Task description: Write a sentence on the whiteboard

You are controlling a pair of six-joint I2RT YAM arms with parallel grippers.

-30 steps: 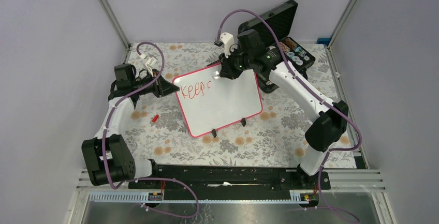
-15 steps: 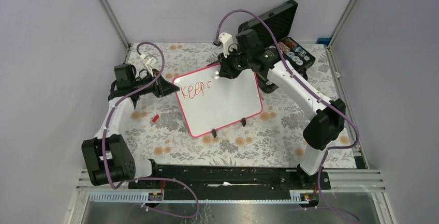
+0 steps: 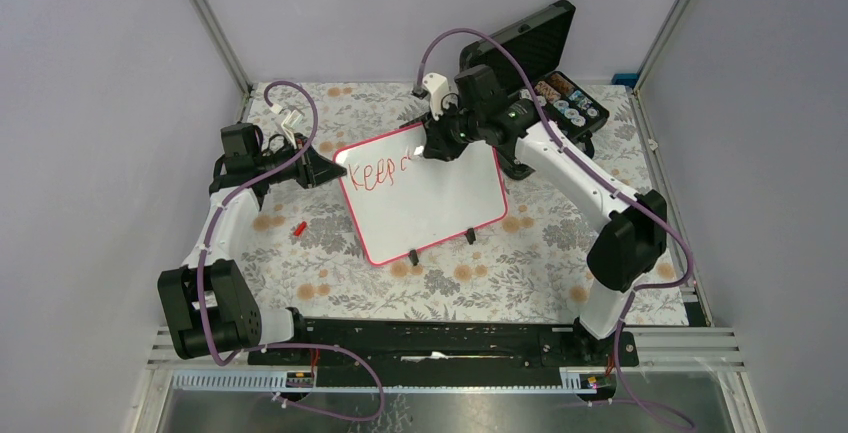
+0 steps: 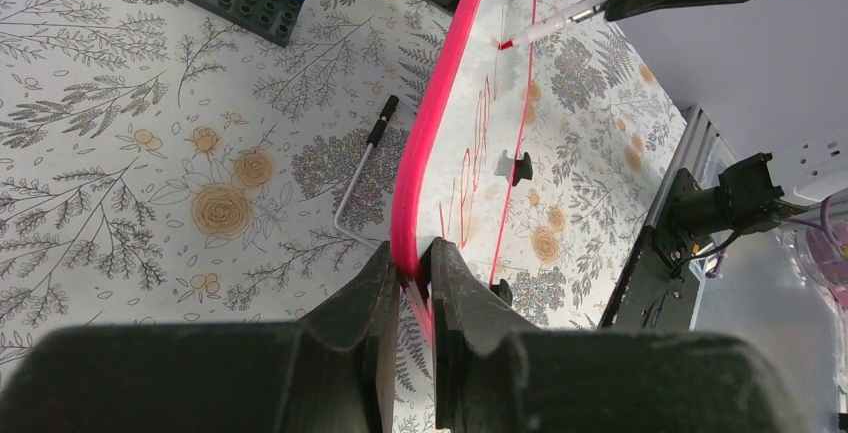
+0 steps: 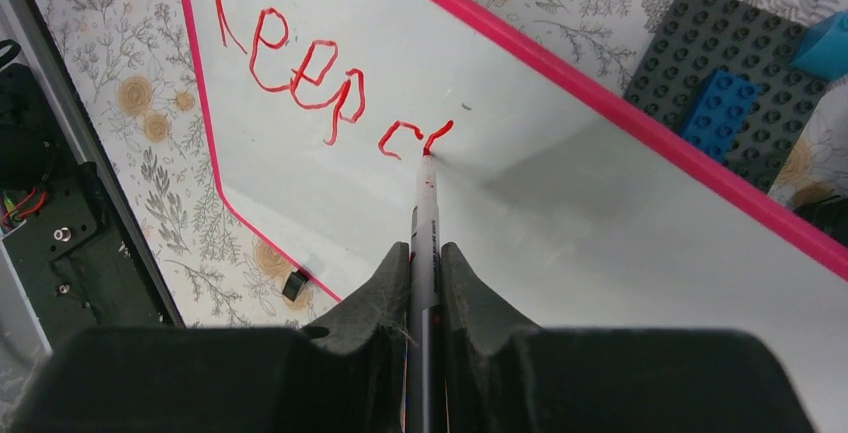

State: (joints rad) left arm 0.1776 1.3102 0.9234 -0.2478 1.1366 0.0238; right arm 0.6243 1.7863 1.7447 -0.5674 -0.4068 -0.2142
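Black case (image 3: 535, 28) stands open — small red piece (image 3: 299, 226) on floral cloth (image 3: 330, 275).

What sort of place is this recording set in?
Probably a robot test booth in a lab: plain grey walls on metal posts enclose a flower-patterned table, with a left arm and right arm bolted to a rail at its near edge.

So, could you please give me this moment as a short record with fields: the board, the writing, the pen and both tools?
whiteboard: on the floral cloth, red-pink frame
writing: red, "Keep c" plus the start of a next stroke
marker: red tip touches the board just after the "c"
right tool: shut on the marker
left tool: shut on the whiteboard's frame
task state: sentence begun, not finished
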